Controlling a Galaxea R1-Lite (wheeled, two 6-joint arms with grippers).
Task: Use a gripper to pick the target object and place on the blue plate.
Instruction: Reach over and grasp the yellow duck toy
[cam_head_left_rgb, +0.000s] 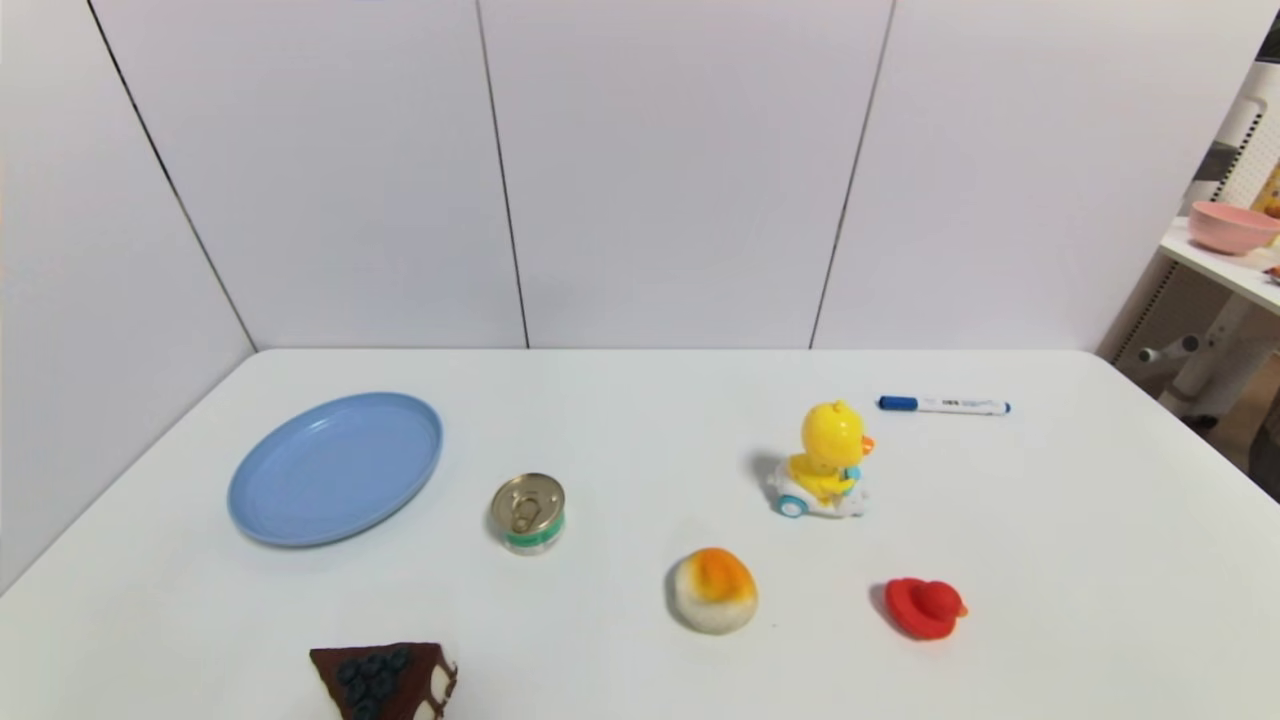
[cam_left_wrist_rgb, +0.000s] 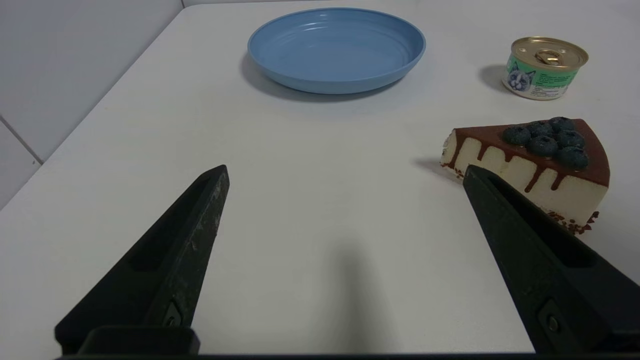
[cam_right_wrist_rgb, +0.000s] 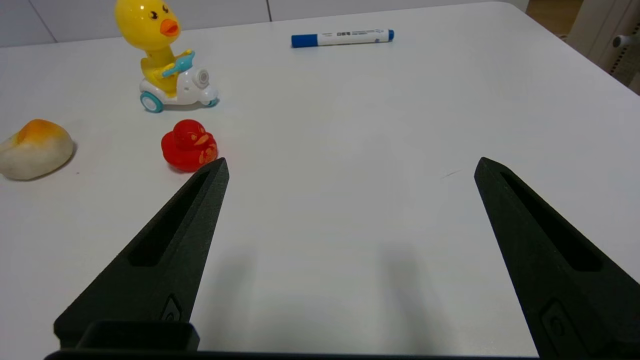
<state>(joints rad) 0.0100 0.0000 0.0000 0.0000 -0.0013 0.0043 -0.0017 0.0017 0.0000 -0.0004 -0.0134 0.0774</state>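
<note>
Head view: a white table (cam_head_left_rgb: 640, 440) holds one round light-blue plastic plate (cam_head_left_rgb: 335, 468) at the left and one small yellow plastic duck riding a white toy car with blue wheels (cam_head_left_rgb: 825, 462) right of centre, upright and well apart from the plate. Between them stands one gold-lidded tin can (cam_head_left_rgb: 529, 513). Nearer the robot lie one white-and-orange bun-shaped toy (cam_head_left_rgb: 712, 590), one small red rubber duck (cam_head_left_rgb: 924, 607) and one chocolate cake slice topped with blueberries (cam_head_left_rgb: 385, 680). One blue-capped white marker (cam_head_left_rgb: 944, 405) lies behind the yellow duck. Neither arm appears here.

Left wrist view: the left gripper (cam_left_wrist_rgb: 345, 172), a black two-fingered pointed claw, hangs above bare table with its fingers spread wide and holding nothing. The plate sits beyond it, the cake slice beside one finger, the can farther off.

Right wrist view: the right gripper (cam_right_wrist_rgb: 350, 165) is likewise spread wide and empty. The yellow duck stands well ahead of it, off to one side, beyond the red duck, which lies just past one fingertip.
</note>
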